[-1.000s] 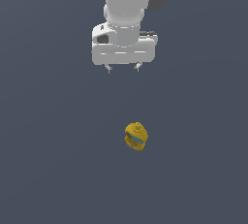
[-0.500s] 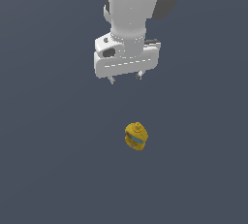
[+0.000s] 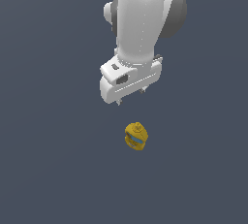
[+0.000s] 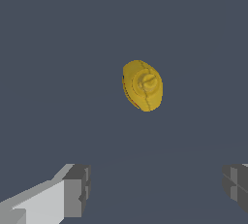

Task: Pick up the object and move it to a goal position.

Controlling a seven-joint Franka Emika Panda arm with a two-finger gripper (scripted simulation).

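Note:
The object (image 3: 136, 136) is a small yellow lump with a blue band and a knob on top, resting on the dark grey floor. My gripper (image 3: 131, 97) hangs above it and a little toward the far side, not touching it. In the wrist view the object (image 4: 142, 85) shows knob-first, ahead of the two fingertips (image 4: 77, 189), which stand wide apart with nothing between them. The gripper (image 4: 157, 189) is open.
The white arm (image 3: 140, 24) rises from the gripper to the top of the exterior view. A flat dark grey floor (image 3: 48, 169) surrounds the object on all sides.
The arm has swung down and toward the exterior view's right, with the hand turning about its axis. The gripper now sits closer above the object, which has not moved.

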